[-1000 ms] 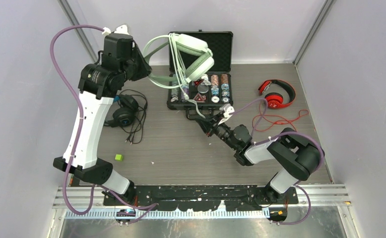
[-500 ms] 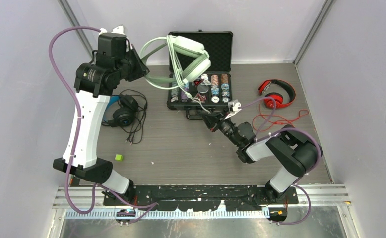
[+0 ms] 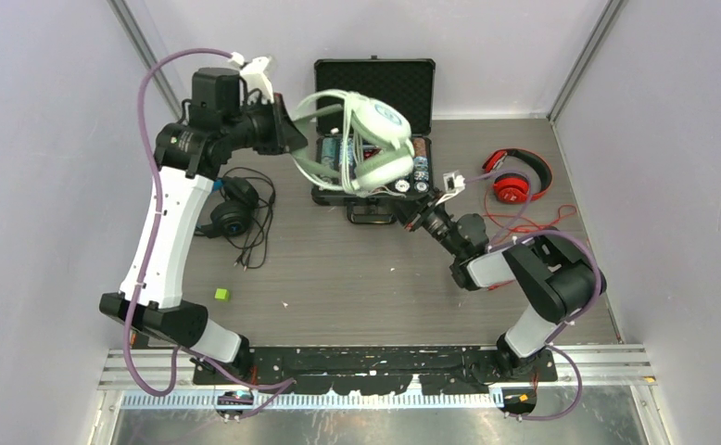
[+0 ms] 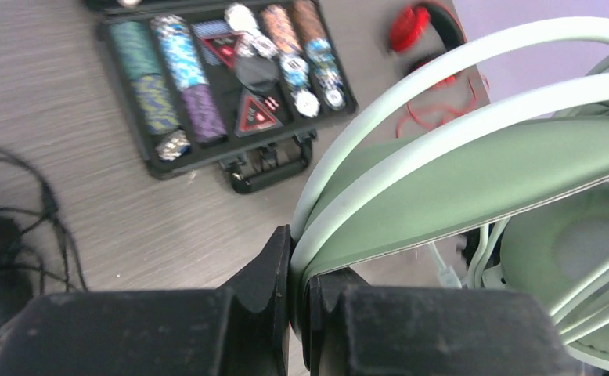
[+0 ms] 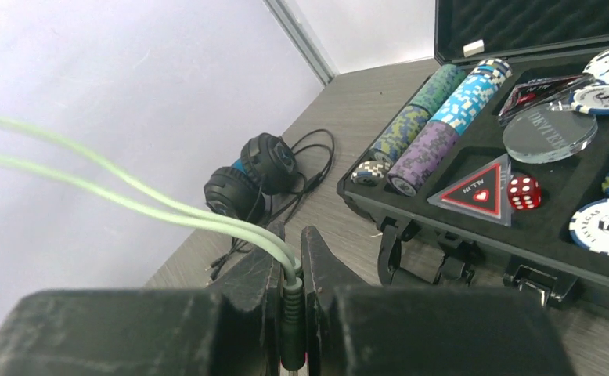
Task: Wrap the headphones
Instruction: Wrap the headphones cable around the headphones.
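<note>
Bright, even light, faint soft shadows; left wrist view blurred, foreground unfocused

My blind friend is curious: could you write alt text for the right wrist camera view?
The robot's right hand pinches a pale green headphone cable that trails off to the left. Beyond, an open poker-chip case sits at right, and black headphones lie farther left.
</note>
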